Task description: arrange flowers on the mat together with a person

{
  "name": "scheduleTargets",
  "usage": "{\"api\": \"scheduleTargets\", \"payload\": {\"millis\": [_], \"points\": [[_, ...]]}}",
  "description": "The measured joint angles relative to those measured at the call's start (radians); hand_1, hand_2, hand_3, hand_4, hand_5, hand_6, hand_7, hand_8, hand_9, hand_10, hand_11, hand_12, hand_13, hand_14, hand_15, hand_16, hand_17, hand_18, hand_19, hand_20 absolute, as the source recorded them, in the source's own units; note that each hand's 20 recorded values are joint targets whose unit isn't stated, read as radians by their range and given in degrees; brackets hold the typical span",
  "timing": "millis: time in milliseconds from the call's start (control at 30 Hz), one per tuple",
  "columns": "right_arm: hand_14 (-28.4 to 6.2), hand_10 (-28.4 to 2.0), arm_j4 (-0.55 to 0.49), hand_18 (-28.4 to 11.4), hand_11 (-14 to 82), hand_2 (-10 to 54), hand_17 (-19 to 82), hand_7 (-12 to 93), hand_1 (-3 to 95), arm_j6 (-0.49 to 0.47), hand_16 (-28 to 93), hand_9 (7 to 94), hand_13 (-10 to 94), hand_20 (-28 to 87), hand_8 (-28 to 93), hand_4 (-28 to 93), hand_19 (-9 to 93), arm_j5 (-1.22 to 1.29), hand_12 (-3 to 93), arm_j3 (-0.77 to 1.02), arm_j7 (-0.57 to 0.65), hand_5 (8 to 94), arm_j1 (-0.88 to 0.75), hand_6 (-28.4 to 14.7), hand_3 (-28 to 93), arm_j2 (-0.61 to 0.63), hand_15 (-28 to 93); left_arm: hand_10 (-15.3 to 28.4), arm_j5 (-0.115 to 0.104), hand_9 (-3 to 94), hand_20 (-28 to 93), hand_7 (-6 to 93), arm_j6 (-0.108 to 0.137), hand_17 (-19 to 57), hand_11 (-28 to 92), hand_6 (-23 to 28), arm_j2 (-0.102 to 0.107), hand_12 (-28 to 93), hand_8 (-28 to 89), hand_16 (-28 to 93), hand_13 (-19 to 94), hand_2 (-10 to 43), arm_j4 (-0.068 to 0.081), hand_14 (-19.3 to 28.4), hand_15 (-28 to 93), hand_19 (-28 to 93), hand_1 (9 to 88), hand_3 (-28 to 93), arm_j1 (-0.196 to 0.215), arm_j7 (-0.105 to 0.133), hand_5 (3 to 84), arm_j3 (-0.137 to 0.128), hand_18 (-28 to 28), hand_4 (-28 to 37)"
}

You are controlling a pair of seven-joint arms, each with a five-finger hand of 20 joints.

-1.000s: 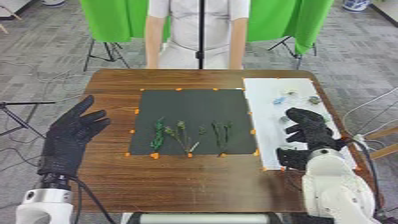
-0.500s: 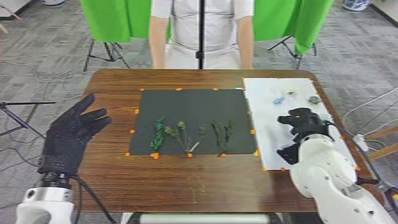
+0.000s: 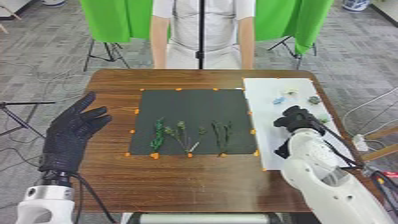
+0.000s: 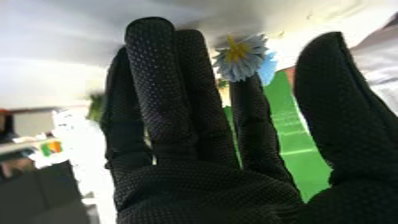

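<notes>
Right hand (image 3: 299,120) was over white sheet (image 3: 264,89), left hand (image 3: 71,131) beside dark mat (image 3: 188,106), both released, blue flower (image 3: 279,100) beyond, green stems (image 3: 158,135) between.

Two gloved hands (image 3: 69,132); one dark mat (image 3: 191,106); one table (image 3: 182,182).

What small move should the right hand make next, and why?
The right hand should probably bring its thumb in toward the fingers to try pinching the pale flower: it is over the white sheet, fingers straight and thumb held apart, with the flower head showing between fingertips and thumb.
</notes>
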Motion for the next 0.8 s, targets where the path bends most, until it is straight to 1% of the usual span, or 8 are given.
{"api": "scheduleTargets", "payload": {"millis": [67, 133, 200, 233, 300, 400, 633, 800], "points": [[-10.6, -13.9, 0.008, -22.5, 24.9, -7.8, 23, 20, 44.8, -0.01, 12, 69.4, 68, 14, -16, -26, 68, -0.01, 15.0, -0.009, 0.001, 58.5, 0.011, 2.6, 72, 0.0, 52, 21.2, 0.0, 41.2, 11, 6.7, 0.0, -3.2, 25, 9.7, 0.001, 13, -6, -6, 31, 8.2, 0.0, 27.8, 54, 63, 24.3, 74, -0.002, 0.0, 40.0, 0.001, 27.9, -22.2], [-9.6, -12.1, 0.015, -21.5, 22.4, -8.8, 24, 22, 48.8, -0.01, 14, 71.7, 70, 14, -12, -27, 68, -0.016, 17.3, -0.017, 0.002, 62.2, 0.018, 2.4, 70, 0.001, 49, 21.2, 0.0, 41.1, 11, 6.6, 0.0, -3.2, 25, 9.8, 0.001, 13, -6, -6, 31, 8.2, 0.0, 27.8, 54, 63, 24.3, 74, -0.004, 0.0, 40.0, 0.001, 27.9, -22.2], [-7.2, -9.6, 0.021, -19.5, 13.7, -9.3, 25, 26, 54.7, -0.009, 21, 77.2, 73, 14, -10, -28, 69, -0.027, 24.7, -0.025, 0.002, 66.9, 0.024, 2.0, 66, 0.002, 45, 21.2, 0.0, 41.1, 11, 6.6, 0.0, -3.2, 25, 9.8, 0.001, 13, -6, -6, 31, 8.2, 0.0, 27.9, 54, 63, 24.4, 74, -0.005, 0.0, 40.0, 0.001, 27.9, -22.2], [-5.0, -8.2, 0.024, -17.8, 9.8, -9.5, 26, 29, 57.5, -0.008, 25, 81.6, 75, 14, -9, -28, 70, -0.034, 28.4, -0.028, 0.002, 70.5, 0.026, 2.4, 65, 0.003, 42, 21.2, 0.0, 41.1, 11, 6.7, 0.0, -3.2, 25, 9.8, 0.001, 13, -6, -6, 31, 8.2, 0.0, 27.9, 54, 63, 24.4, 74, -0.005, 0.0, 40.0, 0.001, 27.9, -22.2], [-2.8, -6.7, 0.029, -16.1, 8.8, -9.5, 27, 31, 60.4, -0.005, 28, 85.9, 78, 15, -8, -28, 71, -0.056, 31.1, -0.036, -0.003, 74.2, 0.029, 3.0, 64, 0.004, 41, 21.2, 0.0, 41.2, 11, 6.6, 0.0, -3.2, 25, 9.8, 0.001, 13, -6, -6, 31, 8.2, 0.0, 27.8, 54, 63, 24.4, 74, -0.005, 0.0, 40.0, 0.001, 27.9, -22.2], [-1.8, -5.4, 0.036, -14.9, 10.2, -9.5, 28, 31, 61.9, 0.007, 30, 88.4, 80, 15, -7, -28, 71, -0.097, 32.8, -0.055, -0.013, 76.0, 0.029, 3.5, 63, 0.007, 40, 21.1, 0.0, 41.2, 11, 6.6, 0.0, -3.2, 25, 9.9, 0.001, 13, -6, -6, 31, 8.2, 0.0, 27.8, 54, 63, 24.5, 74, -0.005, 0.0, 40.1, 0.001, 27.9, -22.2], [-1.7, -5.2, 0.021, -14.3, 10.4, -9.5, 28, 31, 62.4, 0.066, 31, 89.8, 82, 15, -7, -28, 71, -0.135, 34.2, -0.063, -0.037, 77.3, -0.006, 3.4, 63, 0.0, 41, 21.3, 0.0, 41.2, 11, 6.5, 0.0, -3.2, 25, 10.0, 0.003, 13, -6, -6, 31, 8.3, -0.001, 27.9, 54, 63, 24.4, 74, -0.005, 0.003, 40.2, 0.001, 27.9, -22.2], [-1.6, -5.5, -0.049, -14.2, 10.8, -9.5, 28, 30, 62.3, 0.086, 31, 90.1, 82, 15, -7, -28, 71, -0.147, 34.8, -0.058, -0.079, 77.7, -0.051, 3.2, 64, -0.024, 41, 21.3, 0.0, 41.2, 11, 6.6, 0.0, -3.1, 25, 9.9, 0.01, 13, -6, -6, 31, 8.2, -0.004, 27.7, 54, 63, 24.5, 74, -0.003, 0.016, 40.2, -0.001, 27.9, -22.2]]}}
